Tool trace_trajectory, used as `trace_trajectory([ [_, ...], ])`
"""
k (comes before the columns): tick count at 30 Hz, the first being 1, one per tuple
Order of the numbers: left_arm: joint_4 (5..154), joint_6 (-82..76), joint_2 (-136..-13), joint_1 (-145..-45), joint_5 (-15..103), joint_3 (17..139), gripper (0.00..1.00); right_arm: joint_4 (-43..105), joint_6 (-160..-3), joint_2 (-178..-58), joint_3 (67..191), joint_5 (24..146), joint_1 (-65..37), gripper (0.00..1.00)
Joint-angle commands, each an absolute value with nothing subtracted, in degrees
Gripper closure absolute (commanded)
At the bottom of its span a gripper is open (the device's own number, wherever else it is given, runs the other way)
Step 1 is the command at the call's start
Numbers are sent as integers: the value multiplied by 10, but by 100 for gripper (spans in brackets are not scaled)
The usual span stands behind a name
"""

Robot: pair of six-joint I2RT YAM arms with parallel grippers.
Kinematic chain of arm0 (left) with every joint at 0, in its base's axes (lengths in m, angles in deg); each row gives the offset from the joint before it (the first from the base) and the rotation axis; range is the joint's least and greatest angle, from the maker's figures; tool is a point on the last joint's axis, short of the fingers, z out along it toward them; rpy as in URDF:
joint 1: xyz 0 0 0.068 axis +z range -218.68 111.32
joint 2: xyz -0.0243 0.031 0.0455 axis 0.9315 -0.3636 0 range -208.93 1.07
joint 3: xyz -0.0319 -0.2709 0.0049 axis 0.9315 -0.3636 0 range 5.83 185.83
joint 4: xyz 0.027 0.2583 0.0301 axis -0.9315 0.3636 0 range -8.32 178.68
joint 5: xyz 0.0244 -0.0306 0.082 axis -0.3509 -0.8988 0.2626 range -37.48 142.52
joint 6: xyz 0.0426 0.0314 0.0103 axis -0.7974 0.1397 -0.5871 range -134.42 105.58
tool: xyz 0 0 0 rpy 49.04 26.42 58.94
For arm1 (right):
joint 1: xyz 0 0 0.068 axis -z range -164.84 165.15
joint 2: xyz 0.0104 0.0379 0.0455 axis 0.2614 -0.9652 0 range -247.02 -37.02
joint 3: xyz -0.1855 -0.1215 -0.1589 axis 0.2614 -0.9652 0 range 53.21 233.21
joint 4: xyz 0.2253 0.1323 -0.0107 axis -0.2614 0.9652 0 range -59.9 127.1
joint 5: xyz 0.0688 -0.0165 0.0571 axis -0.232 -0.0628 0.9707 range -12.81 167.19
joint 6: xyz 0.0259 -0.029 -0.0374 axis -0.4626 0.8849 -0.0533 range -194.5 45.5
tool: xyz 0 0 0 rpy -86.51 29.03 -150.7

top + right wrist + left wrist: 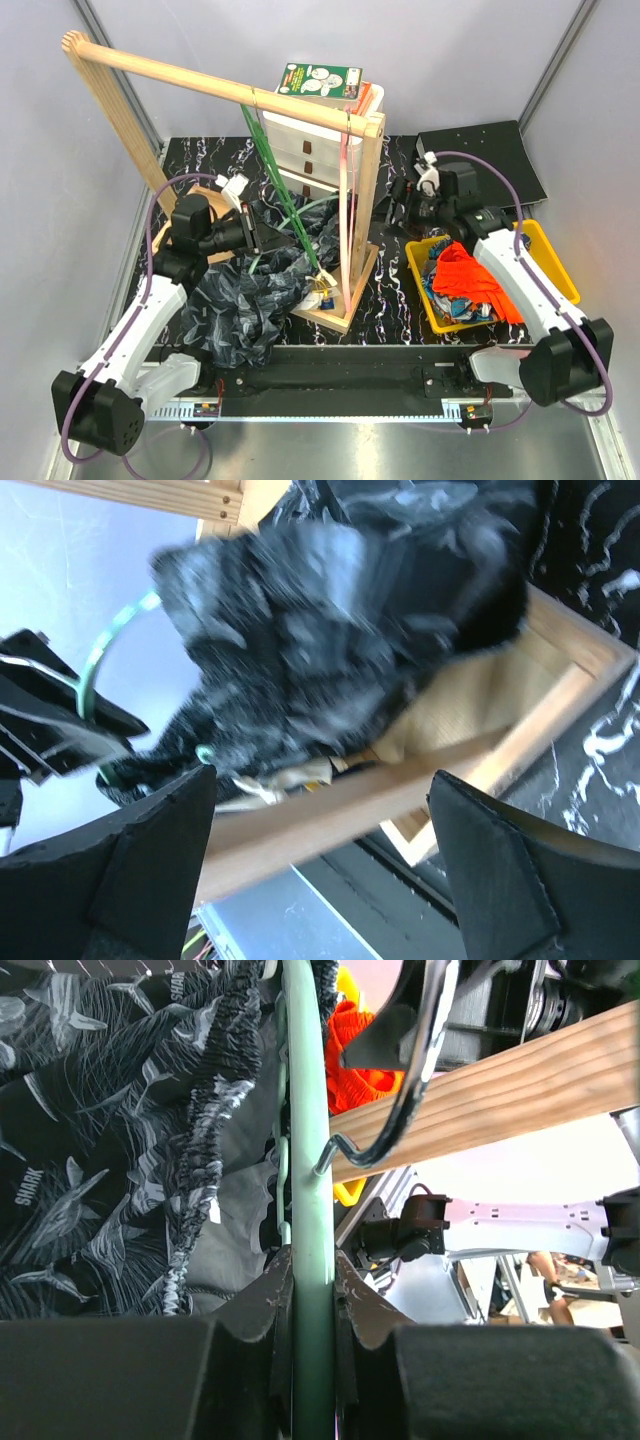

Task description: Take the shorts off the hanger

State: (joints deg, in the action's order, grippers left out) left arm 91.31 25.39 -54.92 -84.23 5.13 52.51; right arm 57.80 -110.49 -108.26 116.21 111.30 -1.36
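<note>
The dark navy-grey patterned shorts (250, 290) hang on a green hanger (290, 210) and spill down between the wooden rack's two posts. My left gripper (260, 238) is shut on the green hanger's bar (312, 1210), with the shark-print shorts (100, 1150) just to its left. My right gripper (396, 212) is open and empty right of the rack post. Its view (320, 880) shows the blurred dark shorts (340, 630) beyond the rack base (480, 750). The plain orange shorts (470, 275) and the blue, orange and white patterned shorts (450, 305) lie in the yellow bin (555, 260).
A pale pink hanger (345, 200) hangs empty from the rack's bar (200, 80) near the post. White drawers (310, 150) with a box on top stand behind the rack. A black panel (490, 150) lies at the back right.
</note>
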Motion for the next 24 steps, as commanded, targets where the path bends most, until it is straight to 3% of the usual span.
trace_trajectory([
  [1,833,277,-546,-848,26,522,100,530,-1121,-1111,1216,1068,-44,7],
  [17,850,261,-552,-855,13,523,100,532,-1133,-1198,1273,960,-105,0],
  [21,854,259,-550,-857,13,526,100,544,-1143,-1211,1281,942,-106,2],
  [24,856,257,-549,-861,12,526,100,544,-1150,-1220,1285,935,-109,9],
])
